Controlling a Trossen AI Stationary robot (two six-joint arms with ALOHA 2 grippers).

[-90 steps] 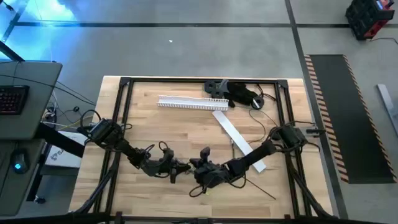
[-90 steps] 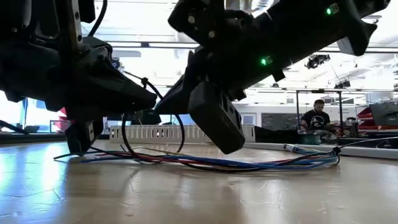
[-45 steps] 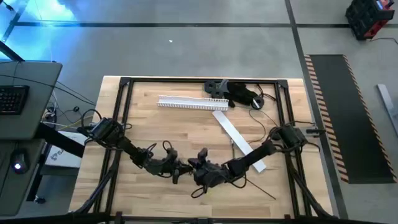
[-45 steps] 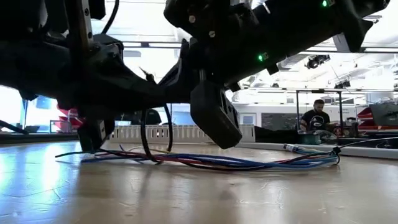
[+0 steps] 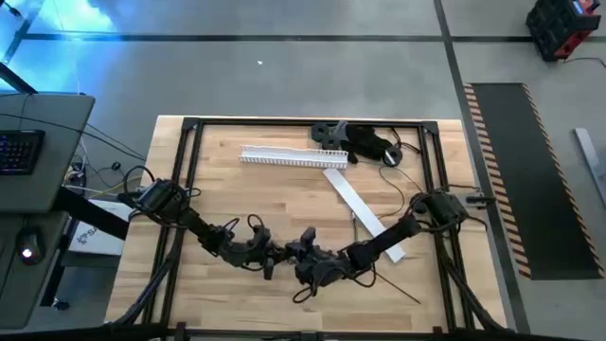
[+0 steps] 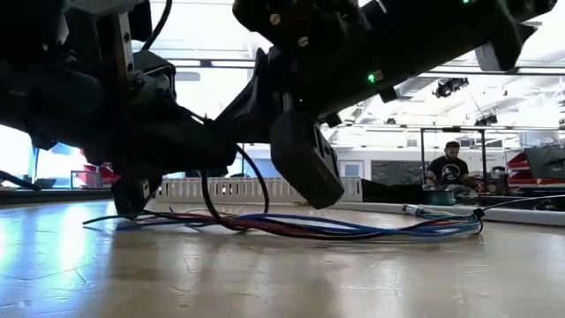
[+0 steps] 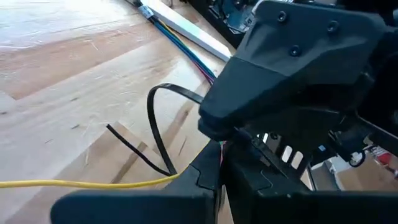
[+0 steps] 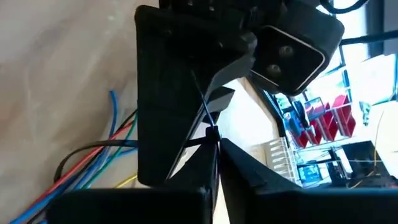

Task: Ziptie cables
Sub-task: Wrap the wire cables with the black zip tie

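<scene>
The cables (image 6: 371,231), a loose bunch of thin blue, red and dark wires, lie flat on the wooden table near its front edge; their splayed ends (image 8: 93,168) show in the right wrist view. A black zip tie forms an upright loop (image 6: 237,199) around the bunch. My left gripper (image 5: 270,258) and my right gripper (image 5: 301,254) meet tip to tip over the bunch, both shut on the zip tie. A yellow wire (image 7: 93,183) runs along the table to the left fingers. My left gripper pinches the zip tie where the loop's upper end (image 7: 169,172) comes up to its fingertips, coming low from the table's left; the loop hangs down below the fingers. My right gripper pinches a thin black strand of the zip tie (image 8: 208,134) between its fingertips, coming from the table's right; the strand runs straight from its tips toward the left gripper.
A white slotted strip (image 5: 294,157) and a flat white strip (image 5: 365,213) lie farther back, with a black gadget (image 5: 355,140) at the far edge. A black frame (image 5: 189,128) borders the table. A person (image 6: 450,168) sits in the room beyond.
My left gripper has moved toward the table's right, closing up on the right gripper. The zip tie's loop has shifted the same way along the bunch and changed its outline. The cables have stayed lying on the table.
</scene>
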